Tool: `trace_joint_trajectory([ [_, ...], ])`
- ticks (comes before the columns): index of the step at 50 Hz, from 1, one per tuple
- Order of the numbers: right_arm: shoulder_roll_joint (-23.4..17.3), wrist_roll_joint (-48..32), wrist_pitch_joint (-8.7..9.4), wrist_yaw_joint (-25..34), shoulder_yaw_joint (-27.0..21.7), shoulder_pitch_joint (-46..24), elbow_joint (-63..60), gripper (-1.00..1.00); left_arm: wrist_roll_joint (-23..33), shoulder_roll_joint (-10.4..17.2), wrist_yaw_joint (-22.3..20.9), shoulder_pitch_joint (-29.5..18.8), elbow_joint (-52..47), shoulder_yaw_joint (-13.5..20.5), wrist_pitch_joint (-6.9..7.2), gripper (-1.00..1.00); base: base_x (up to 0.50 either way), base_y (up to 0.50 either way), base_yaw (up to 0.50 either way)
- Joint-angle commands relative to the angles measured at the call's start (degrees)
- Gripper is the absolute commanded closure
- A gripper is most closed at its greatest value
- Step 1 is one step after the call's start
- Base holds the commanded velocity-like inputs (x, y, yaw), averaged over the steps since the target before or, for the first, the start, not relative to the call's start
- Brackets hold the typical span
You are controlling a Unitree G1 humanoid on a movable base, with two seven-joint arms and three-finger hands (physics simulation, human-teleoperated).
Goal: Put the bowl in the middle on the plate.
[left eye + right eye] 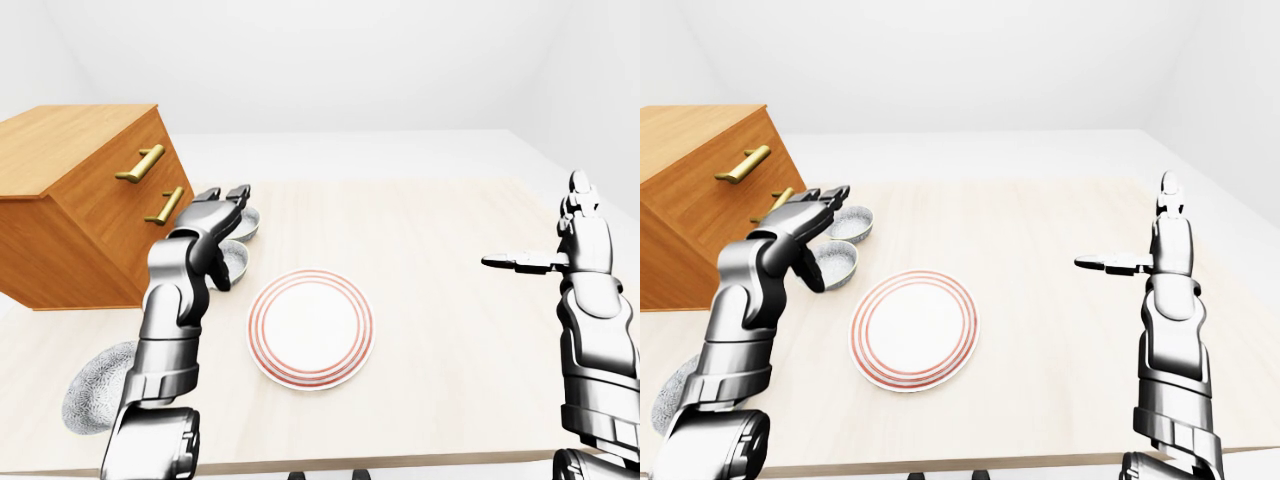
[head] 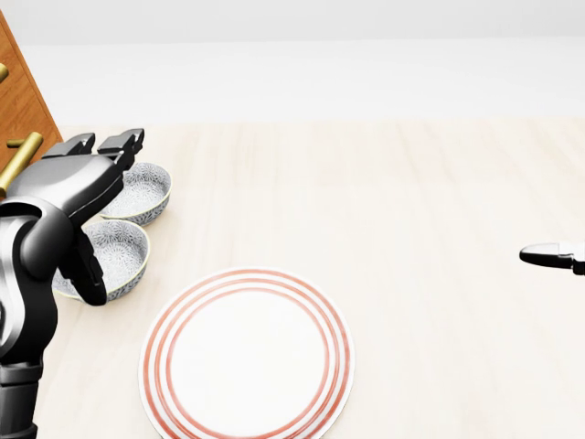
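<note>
In the left-eye view, 3 bowls run along the left of the bench (image 1: 430, 330) beside a wooden drawer chest (image 1: 80, 210), and the middle bowl (image 1: 235, 261) sits just up and left of the red-ringed plate (image 1: 311, 327), not on it. In the head view, the left hand (image 2: 69, 183) hangs over that bowl, fingers spread, thumb down across it, gripping nothing. In the right-eye view, the right hand (image 1: 1162, 245) is raised well right of the plate, fingers straight, empty.
</note>
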Motion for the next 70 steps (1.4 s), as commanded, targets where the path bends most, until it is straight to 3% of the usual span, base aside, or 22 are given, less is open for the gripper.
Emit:
trace_joint_trajectory([
  [1,0.12,-0.31,0.0,0.13,0.01,0.15,-0.22,-1.0,-0.17,-0.47,0.0,0.77,1.1,0.11,0.0,-1.0,0.0,0.0,0.0],
  [14,0.18,-0.41,0.0,0.31,-0.01,0.02,-0.51,-1.0,-3.21,-0.06,3.67,1.36,5.74,0.06,0.0,-1.0,0.0,0.0,0.0],
  [24,0.12,0.22,0.0,0.2,-0.06,-0.04,0.26,-1.0,-2.57,0.36,5.24,1.66,9.73,-0.64,0.0,-1.0,0.0,0.0,0.0],
  [34,0.11,0.15,0.0,0.16,-0.01,0.02,0.31,-1.0,-1.91,0.33,3.75,1.54,7.73,-0.53,0.0,-1.0,0.0,0.0,0.0],
  [43,0.11,0.13,0.0,0.16,0.06,-0.17,0.44,-1.0,-1.46,0.17,5.62,0.83,10.35,-1.16,0.0,-1.0,0.0,0.0,0.0],
  [50,0.05,0.05,0.0,-0.03,0.12,-0.12,0.91,-1.0,-1.8,-0.1,7.24,0.46,12.31,-1.16,0.0,-1.0,0.0,0.0,0.0],
  [61,0.13,-0.22,0.0,-0.01,0.12,0.0,0.36,-1.0,-2.19,0.22,13.31,-1.32,21.11,-2.17,0.0,-1.0,0.0,0.0,0.0],
  [70,0.24,-0.26,0.0,0.22,-0.15,0.26,-0.95,-1.0,-0.24,0.24,14.77,-2.16,24.18,-3.01,0.0,-1.0,0.0,0.0,0.0],
])
